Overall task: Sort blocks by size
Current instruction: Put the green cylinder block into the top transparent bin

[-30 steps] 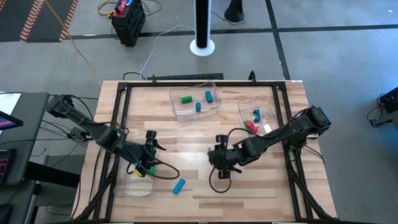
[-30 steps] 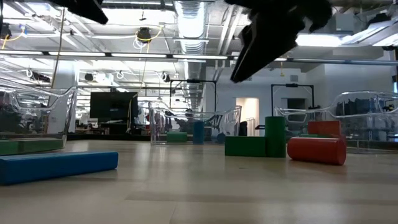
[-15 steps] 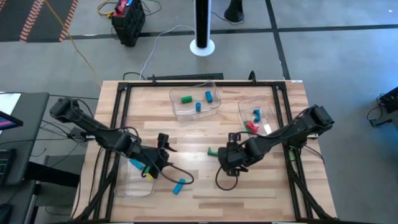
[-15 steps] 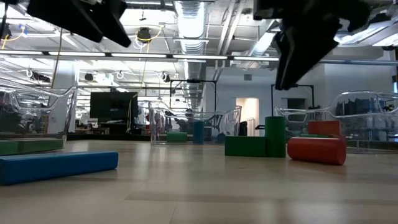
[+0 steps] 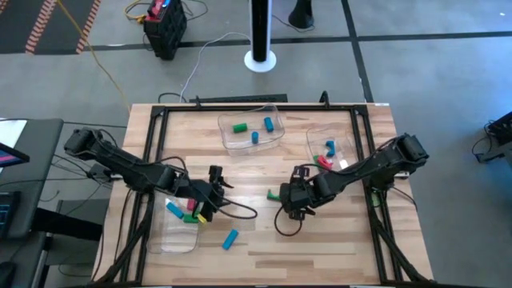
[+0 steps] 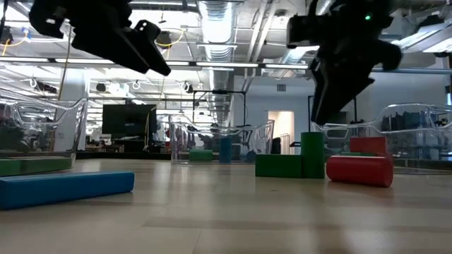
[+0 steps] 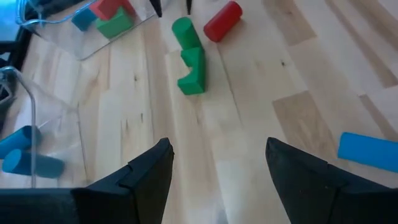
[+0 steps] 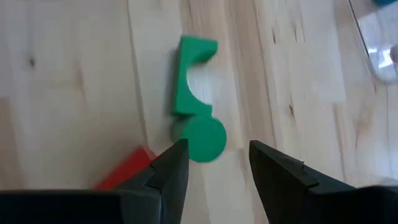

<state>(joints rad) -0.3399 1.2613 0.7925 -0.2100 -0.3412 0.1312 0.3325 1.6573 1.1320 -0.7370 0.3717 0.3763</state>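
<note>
Both wrist views show that the green piece [image 8: 189,78] ahead of the right gripper [image 8: 213,163] has a rounded notch cut into 1 side, with an upright green cylinder [image 8: 200,138] touching its near end; the high view gives only a green speck [image 5: 273,194] beside that gripper [image 5: 293,210]. The right wrist view catches a corner of a red block [image 8: 127,169] just outside 1 finger, and the low view shows it as a red cylinder [image 6: 359,170] lying on its side beside the green pair [image 6: 289,161]. The right jaws stand apart with nothing between them, the green cylinder just beyond the tips and centred on the gap. The left gripper [image 7: 217,171] is part open and empty; the notched piece [image 7: 193,73], cylinder [image 7: 185,31] and red block [image 7: 222,20] lie well ahead of it, and a blue bar [image 7: 367,150] sits off to 1 side. The high and low views both show all 3 clear trays: 1 [image 5: 225,134] with 3 blocks at the far edge, 1 [image 5: 314,144] by the right arm, 1 [image 5: 170,238] under the left arm.
</note>
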